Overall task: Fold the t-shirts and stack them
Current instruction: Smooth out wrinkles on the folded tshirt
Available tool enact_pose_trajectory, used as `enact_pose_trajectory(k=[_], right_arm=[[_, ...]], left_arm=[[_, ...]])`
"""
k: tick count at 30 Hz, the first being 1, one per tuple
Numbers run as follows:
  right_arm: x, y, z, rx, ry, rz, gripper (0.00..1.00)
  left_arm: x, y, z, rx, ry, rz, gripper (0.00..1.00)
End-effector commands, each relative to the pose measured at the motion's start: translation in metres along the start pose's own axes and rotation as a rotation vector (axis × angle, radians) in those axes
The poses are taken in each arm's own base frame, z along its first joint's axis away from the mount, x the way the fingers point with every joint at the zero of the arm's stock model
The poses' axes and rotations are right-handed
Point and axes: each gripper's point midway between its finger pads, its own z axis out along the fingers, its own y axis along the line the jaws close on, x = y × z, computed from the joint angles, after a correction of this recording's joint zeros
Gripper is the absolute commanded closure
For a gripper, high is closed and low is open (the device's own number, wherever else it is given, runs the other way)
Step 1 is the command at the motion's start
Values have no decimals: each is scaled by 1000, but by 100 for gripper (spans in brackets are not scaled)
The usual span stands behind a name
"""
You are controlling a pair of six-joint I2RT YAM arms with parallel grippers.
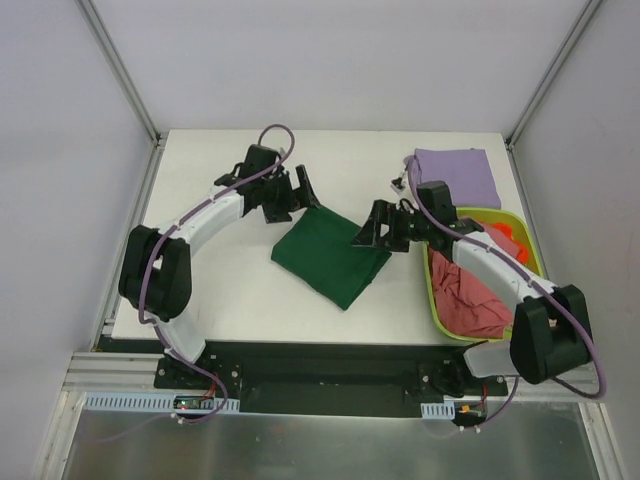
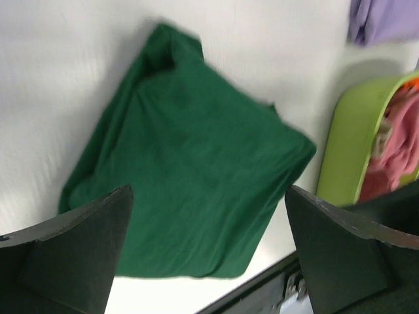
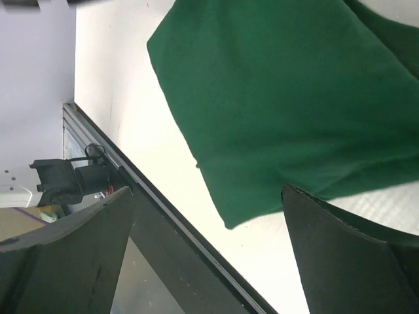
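The dark green t-shirt (image 1: 333,255) lies folded into a rough square on the middle of the table; it also shows in the left wrist view (image 2: 190,176) and the right wrist view (image 3: 288,104). The lilac-purple t-shirt (image 1: 455,177) lies folded at the back right; it also shows in the left wrist view (image 2: 383,19). The pinkish-red t-shirt (image 1: 472,298) is bunched in the basket. The beige t-shirt is out of view. My left gripper (image 1: 298,196) is open and empty above the green shirt's far corner. My right gripper (image 1: 368,228) is open and empty at its right edge.
The lime-green basket (image 1: 434,290) stands at the right edge of the table, with small orange objects (image 1: 508,240) at its far end. The black front rail (image 1: 330,355) runs along the near edge. White walls enclose the table.
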Motion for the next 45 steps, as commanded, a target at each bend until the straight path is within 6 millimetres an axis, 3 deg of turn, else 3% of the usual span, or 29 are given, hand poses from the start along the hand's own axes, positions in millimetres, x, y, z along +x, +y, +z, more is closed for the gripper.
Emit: enact_pose_trajectory(k=[1, 4, 8, 12, 15, 18, 22, 24, 27, 29, 31, 35, 40, 43, 45], right_arm=[[-27, 6, 30, -25, -38, 4, 4], [-20, -21, 56, 33, 9, 73, 4], [-16, -47, 79, 86, 66, 120, 4], [-17, -70, 89, 171, 98, 123, 4], [-16, -90, 87, 274, 116, 99, 4], [-19, -98, 82, 338, 144, 55, 4], [-31, -86, 73, 330, 161, 0, 4], [-38, -75, 65, 315, 140, -13, 4], [-46, -49, 43, 271, 86, -50, 4], [-43, -32, 29, 225, 61, -68, 4], [-32, -13, 16, 162, 48, -62, 4], [2, 15, 11, 22, 55, -23, 4], [44, 22, 23, -34, 108, 13, 4], [59, 17, 33, -28, 157, 31, 4], [68, 7, 40, -9, 189, 53, 4]], left_arm=[[56, 8, -6, -3, 97, 6, 1], [76, 35, -2, -54, 92, -30, 1], [95, 53, 11, -86, 151, -51, 1], [116, 74, 23, -150, 200, -72, 1], [144, 89, 23, -188, 249, -89, 1], [170, 89, 14, -191, 287, -110, 1], [198, 58, -4, -127, 306, -64, 1], [195, 46, -11, -93, 281, -40, 1], [171, 44, -22, -115, 165, -3, 1], [158, 31, -30, -87, 119, 27, 1], [145, 16, -39, -52, 82, 57, 1], [108, -6, -47, -23, -14, 112, 1], [61, 8, -18, -140, -90, 104, 1], [50, 22, 13, -183, -42, 86, 1], [54, 32, 32, -193, 18, 66, 1]])
